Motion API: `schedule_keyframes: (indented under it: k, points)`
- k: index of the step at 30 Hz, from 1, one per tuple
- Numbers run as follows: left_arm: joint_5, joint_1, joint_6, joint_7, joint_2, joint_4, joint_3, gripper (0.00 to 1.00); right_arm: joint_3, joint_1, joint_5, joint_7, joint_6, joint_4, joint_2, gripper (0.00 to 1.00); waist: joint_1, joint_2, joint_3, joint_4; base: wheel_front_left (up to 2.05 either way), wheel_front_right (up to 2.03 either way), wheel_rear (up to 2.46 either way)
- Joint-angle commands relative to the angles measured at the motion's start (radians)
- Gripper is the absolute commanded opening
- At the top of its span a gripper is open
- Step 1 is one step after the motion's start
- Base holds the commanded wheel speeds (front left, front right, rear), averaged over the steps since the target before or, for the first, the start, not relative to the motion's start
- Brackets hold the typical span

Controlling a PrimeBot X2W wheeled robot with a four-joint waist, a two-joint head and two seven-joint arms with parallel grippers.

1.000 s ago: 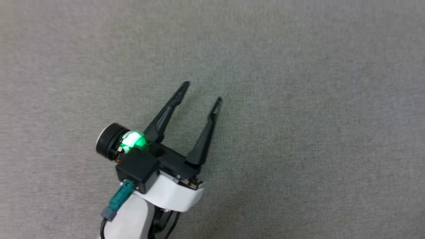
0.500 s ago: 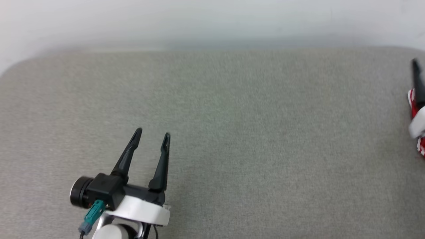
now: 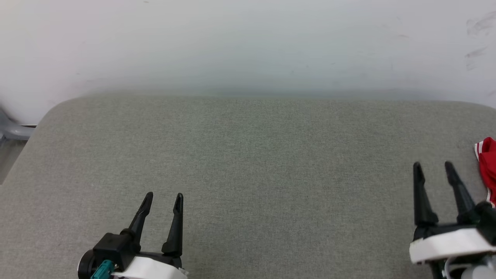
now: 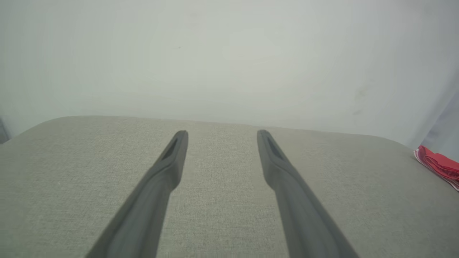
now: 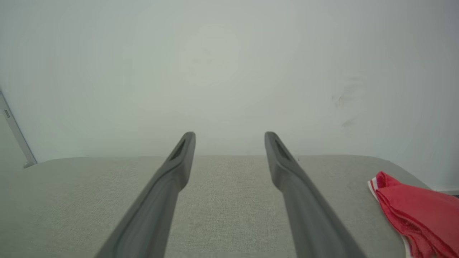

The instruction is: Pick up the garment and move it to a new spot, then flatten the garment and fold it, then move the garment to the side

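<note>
With my left claw [image 3: 164,195] at 7 o'clock and my right claw [image 3: 433,165] at 4 o'clock both spread apart and empty over the grey cushion [image 3: 248,162], the red shirt [image 3: 487,162] lay layered at 3 o'clock by the edge, so I judged it already set aside.

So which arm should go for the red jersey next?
Right, likely. The right gripper is open and close beside the garment at the right edge of the grey cushion; the left gripper, also open, sits far across it.
</note>
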Motion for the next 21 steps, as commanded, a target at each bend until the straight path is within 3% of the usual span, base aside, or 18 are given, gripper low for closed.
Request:
schedule_keyframes:
  k: [1, 9, 21]
  points:
    - [-0.009, 0.013, 0.0, -0.002, -0.001, 0.01, 0.004, 1.0, 0.004, 0.04, -0.009, -0.003, -0.001, -0.032, 0.011, 1.0, 0.0003, 0.0, -0.002, 0.002, 0.0, 0.0, 0.0]
    - [0.001, 0.02, -0.002, -0.002, -0.002, 0.056, -0.009, 1.0, 0.002, 0.15, -0.025, -0.003, -0.001, -0.092, 0.062, 1.0, 0.0003, 0.0, -0.003, 0.007, 0.0, 0.0, 0.0]
    - [0.012, 0.014, -0.003, -0.002, -0.005, 0.056, -0.012, 1.0, 0.013, 0.152, -0.04, -0.003, -0.001, -0.092, 0.067, 1.0, 0.0003, 0.0, 0.004, 0.003, 0.0, 0.0, 0.0]
